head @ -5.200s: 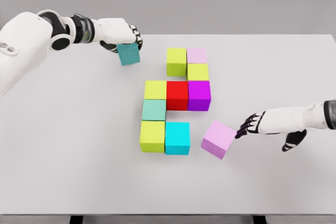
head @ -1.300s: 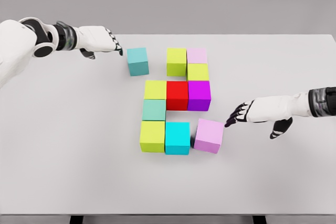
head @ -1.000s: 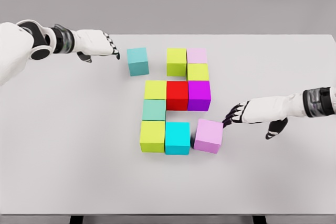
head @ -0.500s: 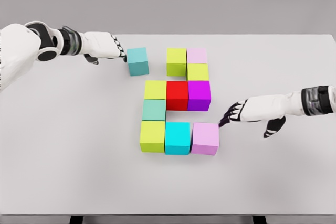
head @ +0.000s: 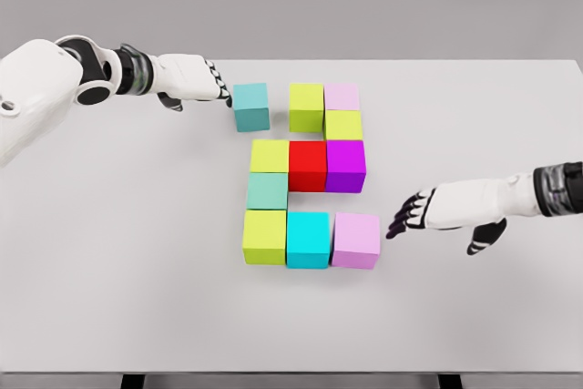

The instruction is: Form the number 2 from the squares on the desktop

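Observation:
Coloured cubes sit on the white table in a stepped shape. Its top row has a lime cube and a pale pink cube, with another lime cube below the pink one. The middle row reads lime, red, purple. A mint cube leads down to the bottom row of lime, cyan and pink. A teal cube stands left of the top row, a gap apart. My left hand touches its left side, fingers extended. My right hand hovers open, just right of the pink cube.
The table's far edge runs behind the top row and its right edge lies beyond my right forearm. Bare tabletop spreads to the left and in front of the cubes.
The teal cube slid right toward the top row, pushed by my left hand. The pink cube squared up against the cyan one, and my right hand drew back slightly from it.

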